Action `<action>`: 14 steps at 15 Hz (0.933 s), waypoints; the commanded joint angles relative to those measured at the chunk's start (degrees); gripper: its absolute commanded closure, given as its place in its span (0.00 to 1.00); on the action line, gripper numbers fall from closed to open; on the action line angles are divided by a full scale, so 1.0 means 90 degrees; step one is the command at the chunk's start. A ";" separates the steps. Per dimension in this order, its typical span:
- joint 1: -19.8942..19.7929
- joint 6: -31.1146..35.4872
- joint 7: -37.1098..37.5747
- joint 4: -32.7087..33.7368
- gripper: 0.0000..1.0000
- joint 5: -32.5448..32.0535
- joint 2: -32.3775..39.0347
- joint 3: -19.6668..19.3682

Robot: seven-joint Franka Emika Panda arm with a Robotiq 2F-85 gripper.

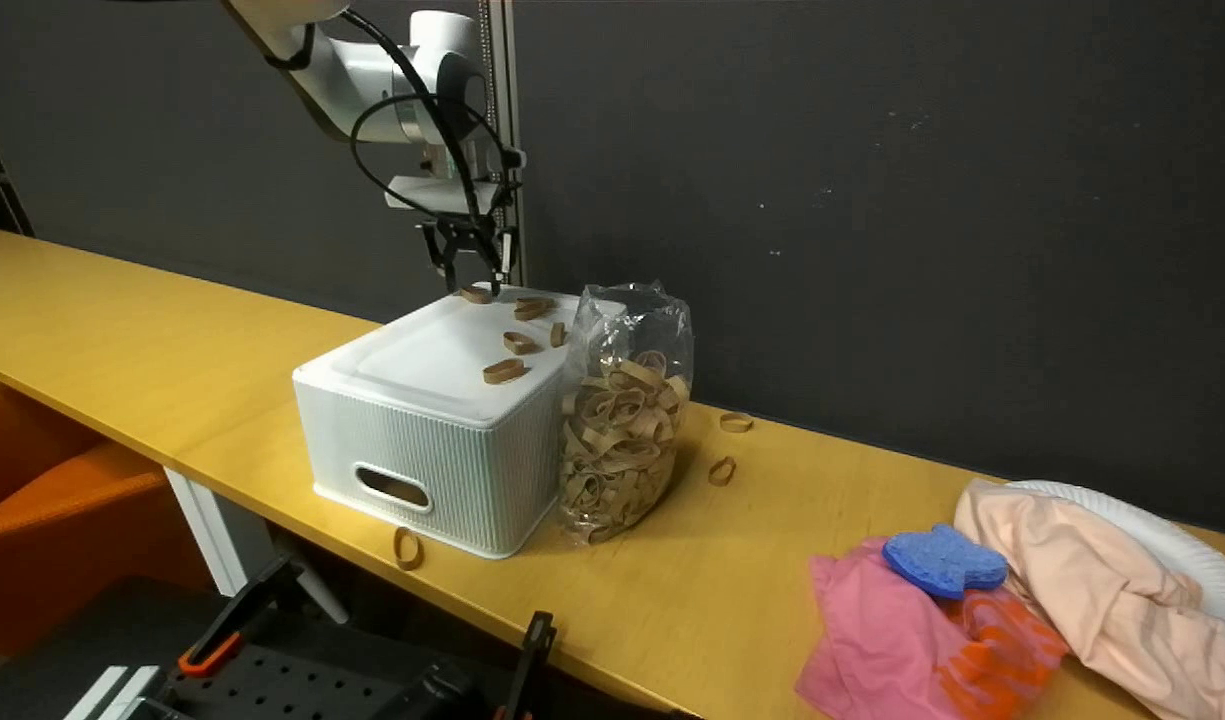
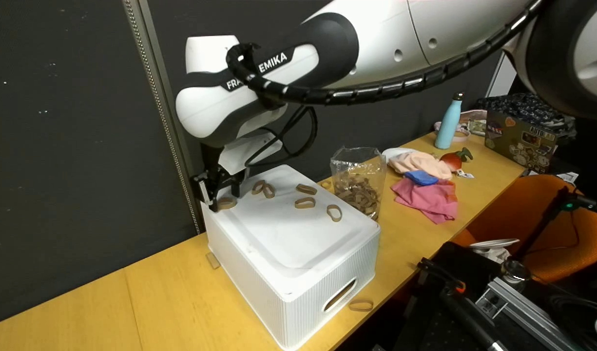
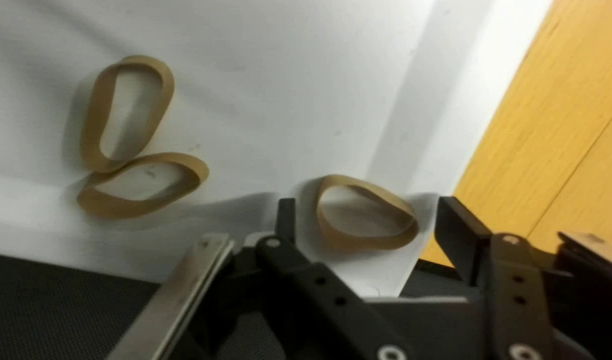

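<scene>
My gripper [image 3: 365,212] stands open low over the white ribbed box [image 1: 422,480], at the lid's far corner beside the dark wall. Between its fingers lies a tan rubber band [image 3: 347,243], a loose oval loop on the lid; a small space shows between it and each finger. To the left in the wrist view, two bands touch each other, an upright loop [image 3: 97,122] and a flatter loop [image 3: 136,206]. Several more bands, such as one loop [image 2: 304,203], are spread over the lid. In both exterior views the fingertips appear close to the lid surface.
A clear plastic bag [image 1: 617,440] full of rubber bands stands against the box's side. Loose bands lie on the wooden table [image 2: 171,297]. Farther along are a pink cloth [image 1: 872,620], a blue sponge [image 1: 942,560], a peach cloth [image 1: 1102,570] and a bottle [image 2: 449,124]. The dark wall [image 1: 872,200] runs behind.
</scene>
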 commanded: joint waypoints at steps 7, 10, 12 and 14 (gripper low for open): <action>-0.0027 -0.0049 -0.0117 0.0193 1.00 0.0240 0.0076 0.0041; -0.0088 0.0095 -0.0066 -0.0137 1.00 0.0278 -0.0122 0.0018; -0.0166 0.0186 -0.0021 -0.0404 0.99 0.0294 -0.0290 -0.0031; -0.0271 0.0311 0.0023 -0.0703 0.99 0.0325 -0.0495 -0.0093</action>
